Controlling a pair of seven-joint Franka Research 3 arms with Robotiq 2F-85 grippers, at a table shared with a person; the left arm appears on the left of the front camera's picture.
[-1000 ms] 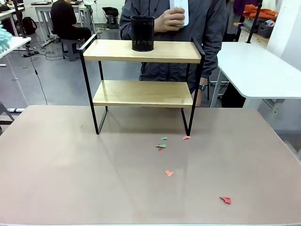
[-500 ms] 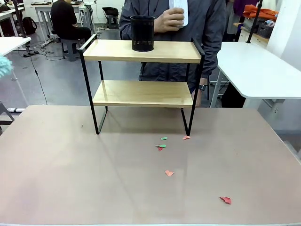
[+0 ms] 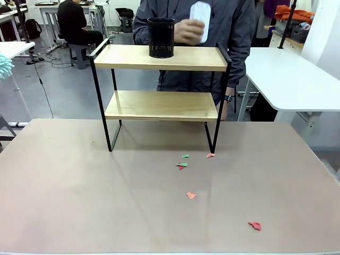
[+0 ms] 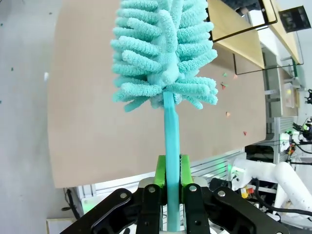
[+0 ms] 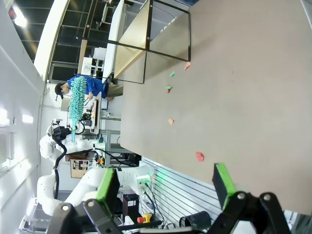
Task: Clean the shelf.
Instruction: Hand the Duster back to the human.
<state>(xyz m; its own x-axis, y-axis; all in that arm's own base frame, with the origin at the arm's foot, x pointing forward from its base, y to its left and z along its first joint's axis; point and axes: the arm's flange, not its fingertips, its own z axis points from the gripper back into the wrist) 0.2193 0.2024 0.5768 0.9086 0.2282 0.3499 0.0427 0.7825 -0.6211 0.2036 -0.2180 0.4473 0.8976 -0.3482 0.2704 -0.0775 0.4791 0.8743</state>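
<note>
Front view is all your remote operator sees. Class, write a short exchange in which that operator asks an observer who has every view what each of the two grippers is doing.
Operator: My view gives me the table and the shelf. What is the left gripper doing?
Observer: The left gripper is shut on the handle of a teal microfibre duster.
Operator: And the right gripper?
Observer: The right gripper is open and holds nothing.
</note>
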